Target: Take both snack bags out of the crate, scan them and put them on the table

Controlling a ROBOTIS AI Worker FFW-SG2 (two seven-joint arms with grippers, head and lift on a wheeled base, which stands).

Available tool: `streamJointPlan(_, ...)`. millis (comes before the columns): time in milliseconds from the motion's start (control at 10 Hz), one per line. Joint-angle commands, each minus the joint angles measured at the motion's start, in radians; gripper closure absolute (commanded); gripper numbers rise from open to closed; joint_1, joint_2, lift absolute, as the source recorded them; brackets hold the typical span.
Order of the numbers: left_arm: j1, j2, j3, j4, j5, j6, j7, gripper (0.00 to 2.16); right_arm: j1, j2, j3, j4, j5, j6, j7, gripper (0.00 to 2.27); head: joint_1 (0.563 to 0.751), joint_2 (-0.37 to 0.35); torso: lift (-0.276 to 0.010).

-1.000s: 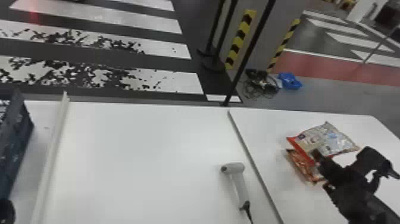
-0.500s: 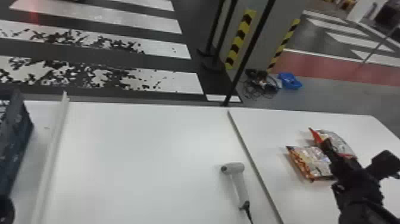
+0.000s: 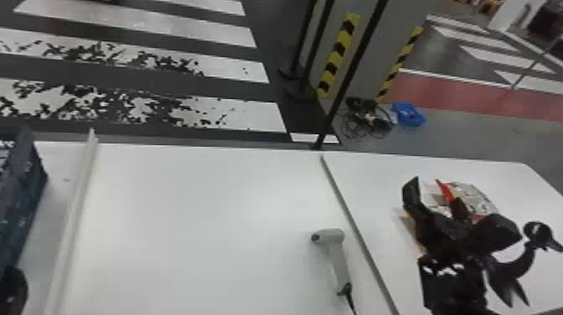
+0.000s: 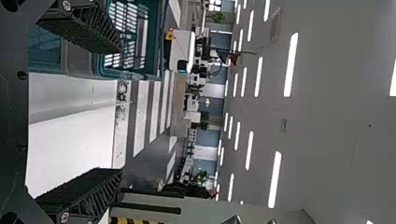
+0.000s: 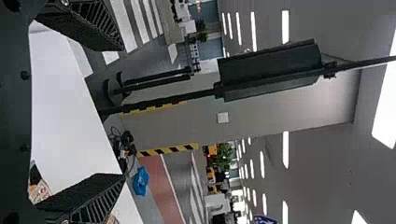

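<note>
Lying crinkled on the smooth white table point(image 3: 377, 180): snack bags point(image 3: 473, 199).

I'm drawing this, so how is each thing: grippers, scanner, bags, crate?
Right gripper, open, empty
Left gripper, open, empty
Scanner, lying on the table
Crate, upright, can't tell if empty
Bags, lying on the table, partly hidden

The white table point(image 3: 201, 218) carries a dark crate point(image 3: 29, 188), pale rail point(image 3: 74, 218), scanner point(image 3: 338, 255) and snack bags point(image 3: 473, 199).
</note>
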Motion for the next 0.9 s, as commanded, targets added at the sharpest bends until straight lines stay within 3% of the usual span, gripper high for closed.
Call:
streamJointPlan(0,0.000,0.000,-0.006,-0.016,-0.004,0.044,0.000,0.09,0.062,0.007,0.130,-0.033,0.085,-0.110,-0.036,0.02,0.695,-0.349,-0.094)
streamJointPlan(100,0.000,0.000,-0.012,-0.024,-0.005,0.066,0.000,0.09,0.108,0.007,0.220,-0.046,0.140,-0.196,-0.078,0.02,0.695,-0.327,-0.094)
streamJointPlan(400,0.000,0.002,-0.033,-0.038,-0.015,0.093,0.003,0.09,0.204,0.007,0.423,-0.045,0.240,-0.337,-0.173,0.02,0.695,-0.166,-0.094)
streamJointPlan(800,-0.009,0.005,-0.066,-0.039,-0.041,0.100,0.013,0.09,0.287,0.007,0.558,-0.016,0.326,-0.353,-0.219,0.03,0.695,-0.049,-0.094)
